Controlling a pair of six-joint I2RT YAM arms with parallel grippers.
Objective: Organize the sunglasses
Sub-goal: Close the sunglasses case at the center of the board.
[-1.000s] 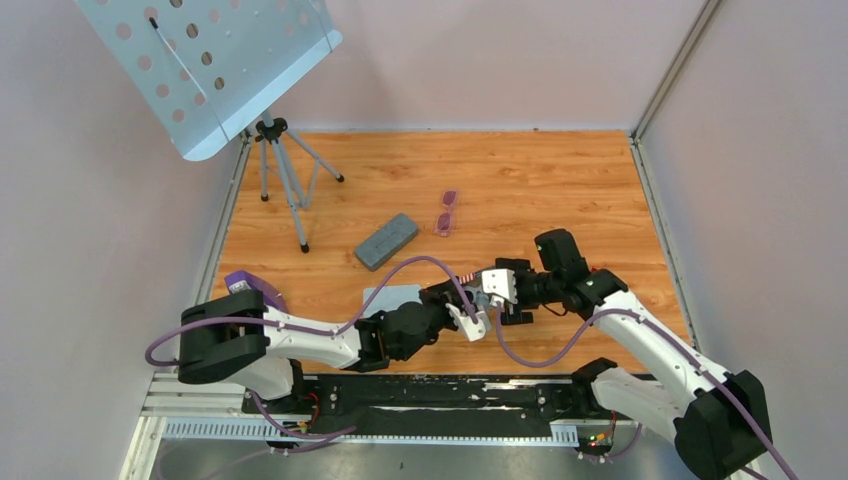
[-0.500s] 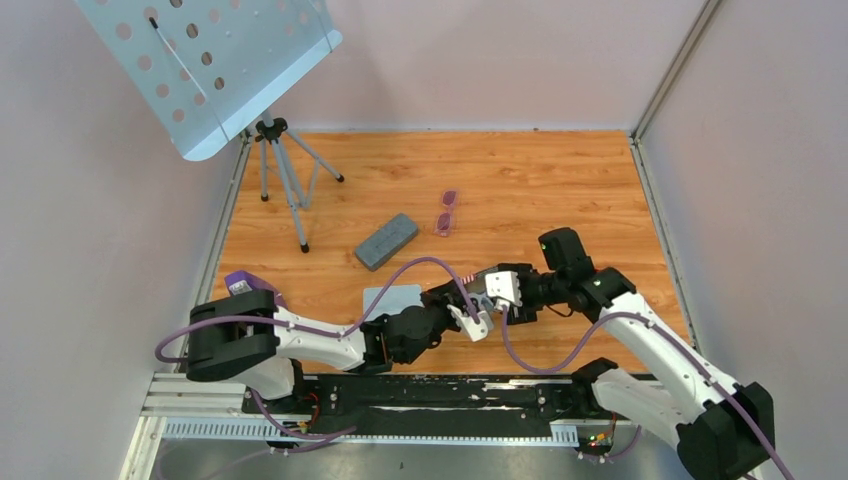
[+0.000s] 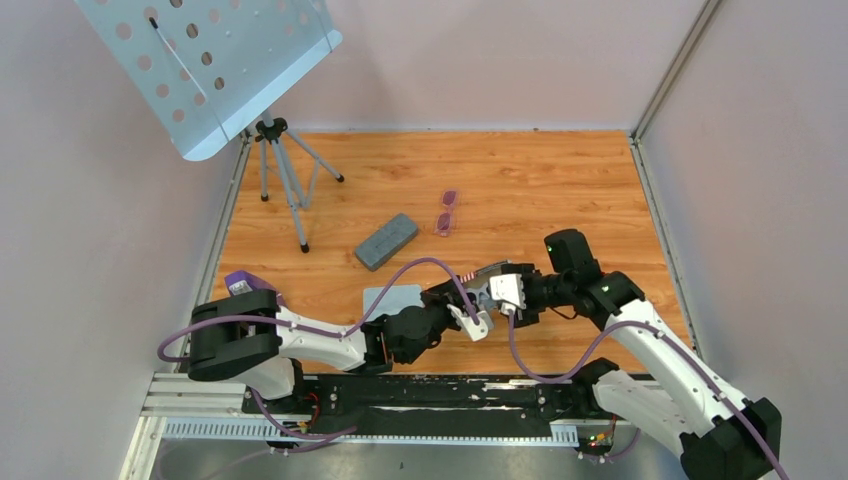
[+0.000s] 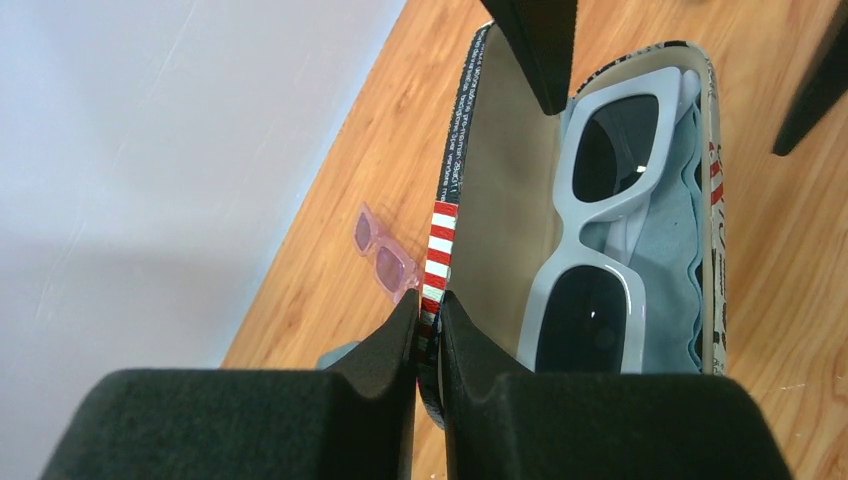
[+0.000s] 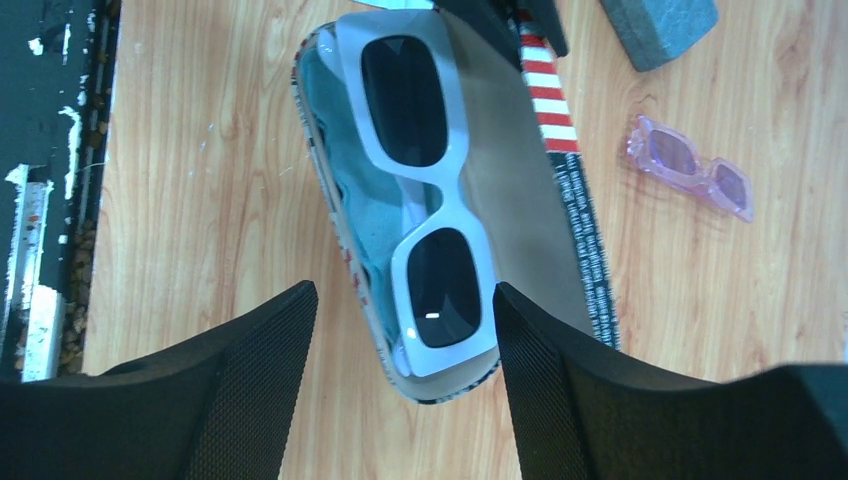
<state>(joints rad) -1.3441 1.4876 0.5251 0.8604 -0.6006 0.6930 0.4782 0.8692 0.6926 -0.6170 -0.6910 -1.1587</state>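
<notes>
Left gripper clamps the flag case by its lid; right gripper gapes above; purple sunglasses lie apart, grey case cropped.

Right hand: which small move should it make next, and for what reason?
Probably lower the right hand straight down toward the bridge of the white sunglasses. It hangs open above them. The left hand pinches the lid of the flag-patterned case open, the white pair fills it, and the purple sunglasses lie outside on the table.
</notes>
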